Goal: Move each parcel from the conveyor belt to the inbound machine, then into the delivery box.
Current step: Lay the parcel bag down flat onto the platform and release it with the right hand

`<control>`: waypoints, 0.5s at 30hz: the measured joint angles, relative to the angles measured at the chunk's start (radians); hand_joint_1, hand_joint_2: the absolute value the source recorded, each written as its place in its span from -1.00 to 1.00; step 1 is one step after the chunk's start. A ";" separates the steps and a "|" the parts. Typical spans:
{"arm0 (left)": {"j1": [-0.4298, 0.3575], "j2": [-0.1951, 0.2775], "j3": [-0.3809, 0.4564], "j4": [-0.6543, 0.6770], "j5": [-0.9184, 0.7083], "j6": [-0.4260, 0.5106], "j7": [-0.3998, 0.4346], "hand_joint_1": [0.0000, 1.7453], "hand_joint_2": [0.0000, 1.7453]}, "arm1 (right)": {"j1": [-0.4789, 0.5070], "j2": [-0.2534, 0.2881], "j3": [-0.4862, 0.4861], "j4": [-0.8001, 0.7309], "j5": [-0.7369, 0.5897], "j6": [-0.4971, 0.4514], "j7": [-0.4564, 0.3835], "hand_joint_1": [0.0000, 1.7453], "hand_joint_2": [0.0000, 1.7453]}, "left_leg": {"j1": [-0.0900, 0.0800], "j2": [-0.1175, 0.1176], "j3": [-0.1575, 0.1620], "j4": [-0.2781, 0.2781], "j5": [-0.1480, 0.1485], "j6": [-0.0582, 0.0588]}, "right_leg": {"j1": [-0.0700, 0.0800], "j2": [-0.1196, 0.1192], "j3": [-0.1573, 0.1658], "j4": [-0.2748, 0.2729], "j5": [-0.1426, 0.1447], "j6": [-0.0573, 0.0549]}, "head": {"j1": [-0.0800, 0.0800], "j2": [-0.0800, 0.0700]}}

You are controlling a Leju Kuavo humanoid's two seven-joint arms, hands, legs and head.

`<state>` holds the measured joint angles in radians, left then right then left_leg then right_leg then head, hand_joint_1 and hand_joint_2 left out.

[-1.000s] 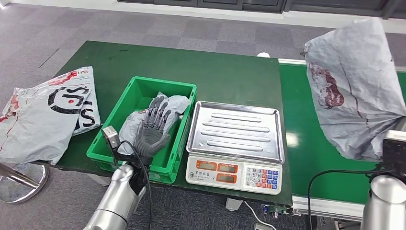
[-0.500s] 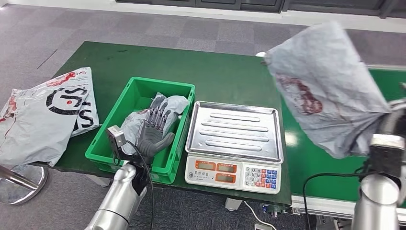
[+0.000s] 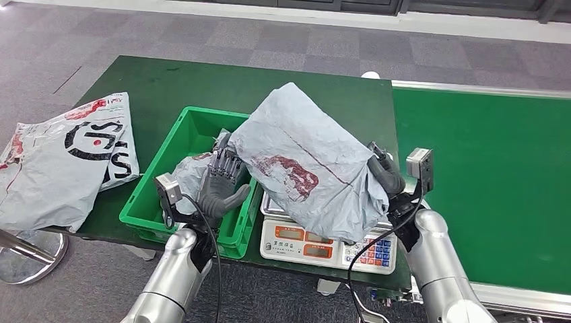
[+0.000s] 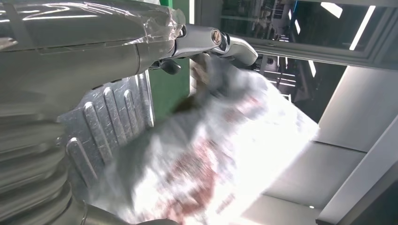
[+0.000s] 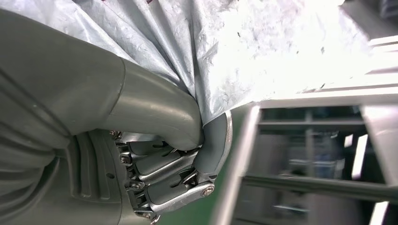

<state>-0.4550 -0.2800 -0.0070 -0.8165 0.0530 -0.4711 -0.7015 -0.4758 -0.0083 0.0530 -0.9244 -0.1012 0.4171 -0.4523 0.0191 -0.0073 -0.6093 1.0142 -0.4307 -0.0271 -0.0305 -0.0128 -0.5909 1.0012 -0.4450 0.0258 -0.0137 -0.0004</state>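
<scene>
**Big grey parcel over the scale**

While my right hand squeezes one end of the big grey parcel, the bag hangs over the silver scale and the green box. My left hand hovers with fingers spread above a small grey parcel inside that box on the desk.

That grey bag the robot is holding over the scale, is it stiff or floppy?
Probably floppy: the grey parcel sags and wrinkles where the right hand grips it. Likely light, since one hand carries it. Its glossy plastic skin may be slippery.
</scene>
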 joint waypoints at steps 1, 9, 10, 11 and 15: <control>0.000 0.000 0.000 0.000 0.000 0.001 0.000 -1.00 1.00 | -0.008 0.002 0.006 0.030 -0.011 0.000 0.005 1.00 1.00 | 0.000 0.000 0.000 0.000 0.000 0.000 | 0.000 0.000 0.000 0.000 0.000 0.000 | 0.000 0.000; 0.001 0.000 -0.001 0.000 -0.002 0.014 0.000 -1.00 1.00 | -0.035 0.003 0.046 0.160 -0.008 -0.118 0.015 1.00 1.00 | 0.000 0.001 0.000 0.000 -0.001 -0.001 | 0.000 0.000 -0.001 0.000 0.000 0.000 | 0.000 0.000; 0.001 0.000 -0.002 0.000 -0.002 0.017 0.000 -1.00 1.00 | -0.037 0.002 0.054 0.169 0.019 -0.168 0.011 1.00 1.00 | 0.000 0.001 0.000 0.000 -0.001 -0.001 | 0.000 0.000 -0.001 0.000 0.000 0.000 | 0.000 0.000; 0.002 0.000 -0.002 0.000 -0.003 0.020 0.000 -1.00 1.00 | -0.040 0.001 0.064 0.176 0.049 -0.222 0.004 1.00 1.00 | 0.000 0.001 0.000 0.000 -0.001 -0.001 | 0.000 0.000 -0.001 0.000 0.000 0.000 | 0.000 0.000; 0.003 0.000 -0.004 -0.001 -0.003 0.027 0.000 -1.00 1.00 | -0.044 -0.006 0.101 0.183 0.174 -0.456 -0.029 1.00 1.00 | 0.000 0.001 0.000 0.000 -0.001 -0.001 | 0.000 0.000 -0.001 0.000 0.000 0.000 | 0.000 0.000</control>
<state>-0.4522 -0.2796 -0.0108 -0.8179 0.0504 -0.4446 -0.7015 -0.5197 -0.0147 0.1535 -0.7414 0.0730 -0.0392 -0.4815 0.0190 -0.0066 -0.6095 1.0143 -0.4315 -0.0278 -0.0306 -0.0124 -0.5919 1.0009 -0.4454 0.0261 -0.0137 -0.0004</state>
